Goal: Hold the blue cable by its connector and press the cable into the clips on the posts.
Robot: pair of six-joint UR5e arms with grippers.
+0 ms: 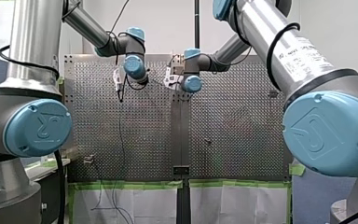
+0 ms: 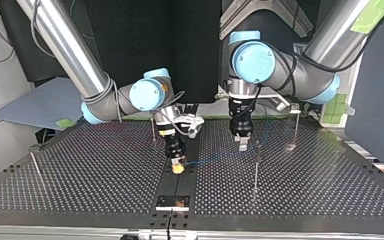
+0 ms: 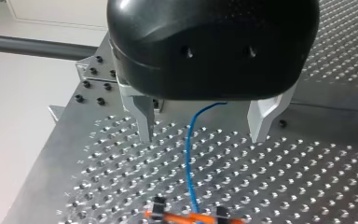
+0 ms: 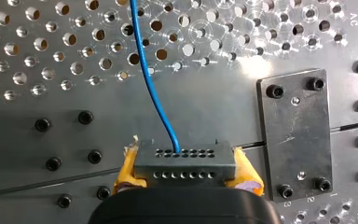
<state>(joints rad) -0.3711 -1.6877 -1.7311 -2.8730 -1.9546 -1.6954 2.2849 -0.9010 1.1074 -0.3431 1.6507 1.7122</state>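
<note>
Crosswise, connector (image 4: 185,161) in right gripper (image 4: 186,175), blue cable (image 4: 151,79) leading straight ahead

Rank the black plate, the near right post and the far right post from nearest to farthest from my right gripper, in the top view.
1. The black plate, just ahead of my right gripper, toward the camera.
2. The near right post, off to the view's right.
3. The far right post, farther back at the right.

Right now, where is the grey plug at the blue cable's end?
The plug sits clamped between my right claw's yellow pads, near the top view's middle, over the table's centre seam.
</note>
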